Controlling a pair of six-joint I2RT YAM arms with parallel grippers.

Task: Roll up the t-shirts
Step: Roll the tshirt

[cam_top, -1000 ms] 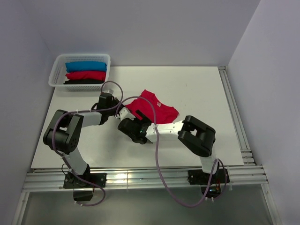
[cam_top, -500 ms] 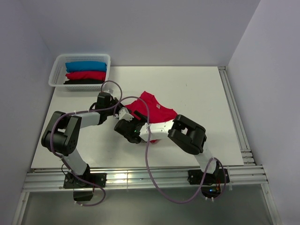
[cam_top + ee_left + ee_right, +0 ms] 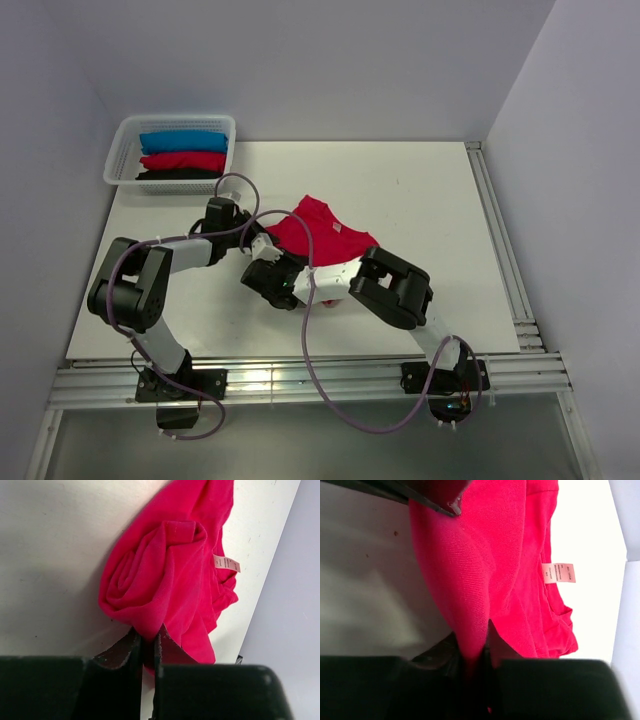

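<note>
crimson t-shirt (image 3: 325, 232) mid-table, part rolled, roll axis roughly 11-to-5 o'clock; left gripper (image 3: 148, 646) pinched tight on its 11 end, right gripper (image 3: 472, 659) clamped on the 5 end, loose cloth toward 2 o'clock

A robot test lab: a bare white table (image 3: 430, 190) boxed in by plain grey walls (image 3: 330, 60), metal rails (image 3: 300, 378) along its 6 and 3 o'clock edges, two cabled robot arms (image 3: 135, 290) bolted at 6 o'clock.
</note>
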